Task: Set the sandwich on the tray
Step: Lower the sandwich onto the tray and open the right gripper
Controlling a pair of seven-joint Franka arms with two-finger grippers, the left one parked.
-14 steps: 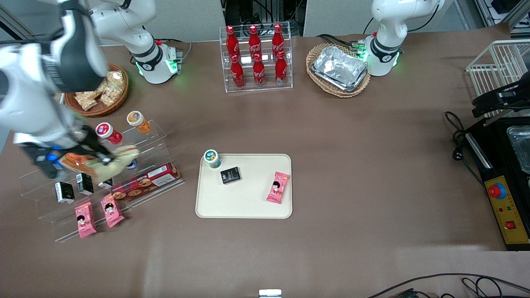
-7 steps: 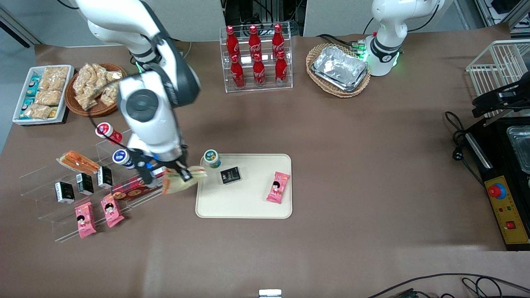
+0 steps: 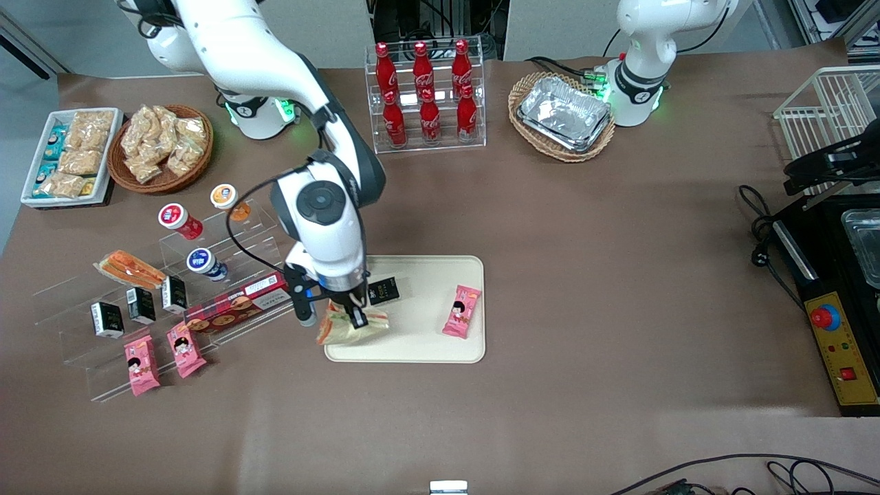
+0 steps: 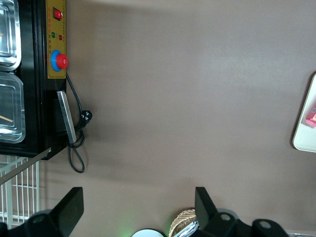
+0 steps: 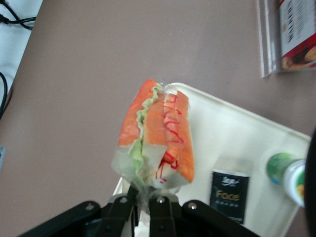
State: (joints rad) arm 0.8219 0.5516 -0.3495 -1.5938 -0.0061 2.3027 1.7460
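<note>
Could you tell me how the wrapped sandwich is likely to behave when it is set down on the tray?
The end effector pinches only the sandwich's wrapper edge, so it likely dangles. It looks light and soft. Over the tray's corner, the wedge may tip onto its side.

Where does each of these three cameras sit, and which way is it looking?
Front view: high up, facing both arms, looking down on the table; the gripper holds the sandwich over the tray.
Right wrist view: on the working arm, looking past its fingers at the sandwich and tray.
Left wrist view: on the parked arm, facing bare table.
All three show the tray.
</note>
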